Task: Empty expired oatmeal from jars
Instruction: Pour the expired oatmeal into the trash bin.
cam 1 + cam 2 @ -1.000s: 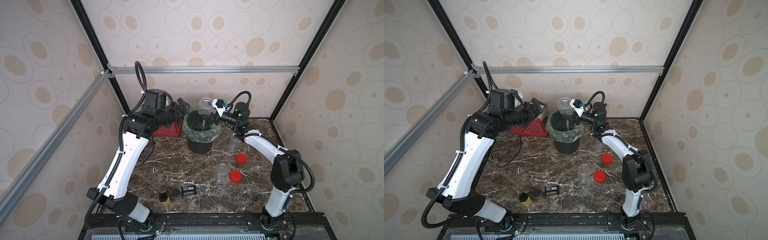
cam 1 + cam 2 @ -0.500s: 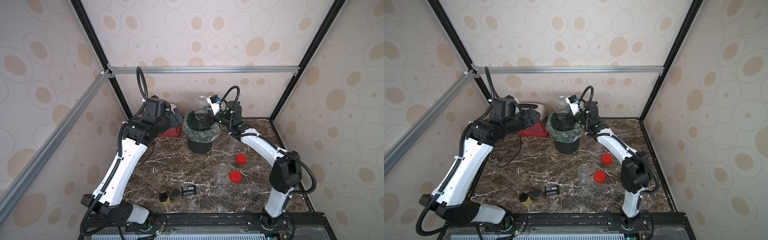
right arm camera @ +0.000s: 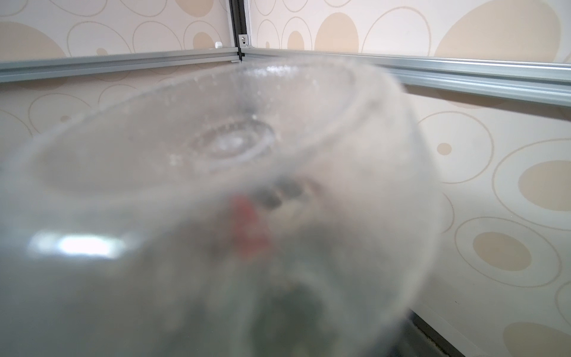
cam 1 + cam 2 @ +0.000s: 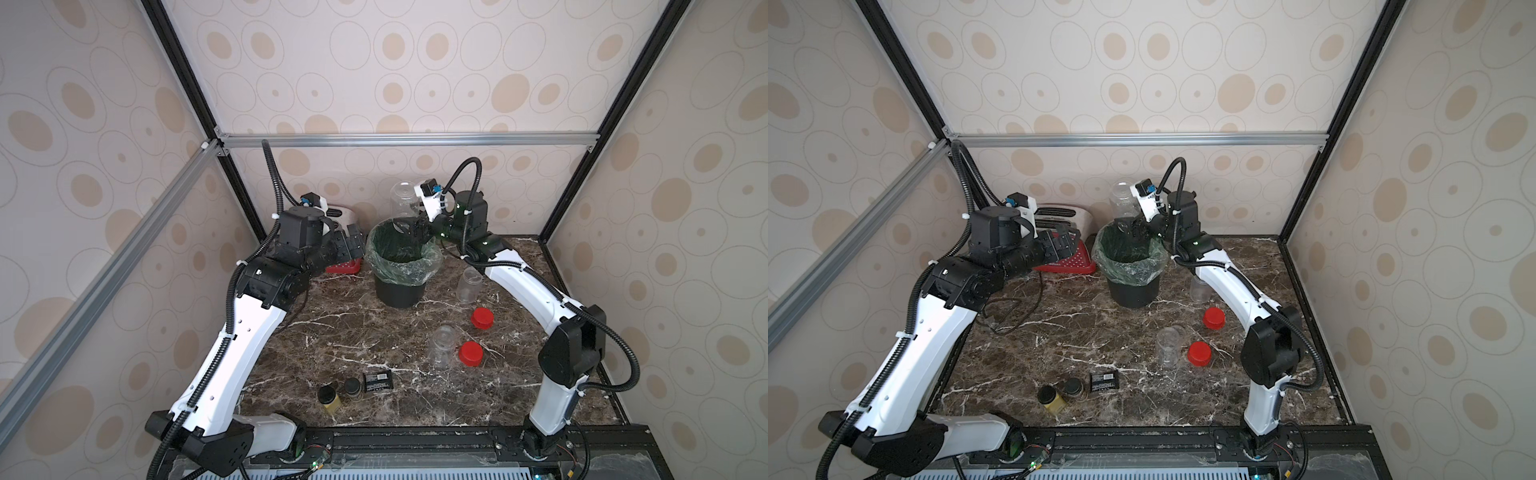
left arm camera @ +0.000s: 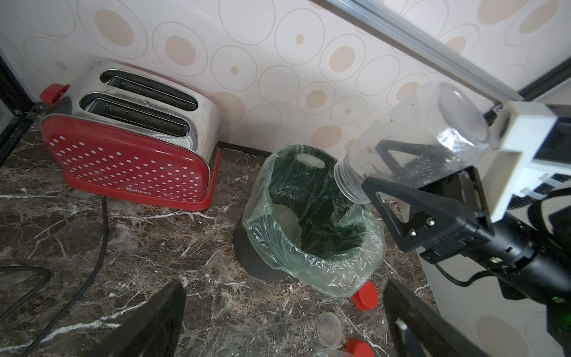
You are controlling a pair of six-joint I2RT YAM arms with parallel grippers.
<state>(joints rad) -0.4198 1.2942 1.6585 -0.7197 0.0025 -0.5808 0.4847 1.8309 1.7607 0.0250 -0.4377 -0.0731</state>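
Note:
My right gripper (image 4: 415,226) is shut on a clear jar (image 4: 402,199), held mouth down and tilted over the black bin (image 4: 399,266) with its green liner. In the left wrist view the jar (image 5: 417,139) looks empty apart from a few specks, and a pale heap of oatmeal (image 5: 289,222) lies inside the bin (image 5: 309,265). The jar's base (image 3: 228,142) fills the right wrist view. My left gripper (image 4: 353,245) hangs open and empty just left of the bin. Two more lidless clear jars (image 4: 469,284) (image 4: 442,347) stand on the table to the right.
Two red lids (image 4: 482,318) (image 4: 471,353) lie beside the standing jars. A red and silver toaster (image 5: 129,154) sits at the back left, its black cable (image 4: 1000,316) trailing over the marble. Two black-lidded spice jars (image 4: 328,397) (image 4: 353,386) and a black packet (image 4: 378,380) lie near the front edge.
My left gripper has drawn back and down from the bin's rim toward the toaster. My right gripper has turned the jar slightly over the bin.

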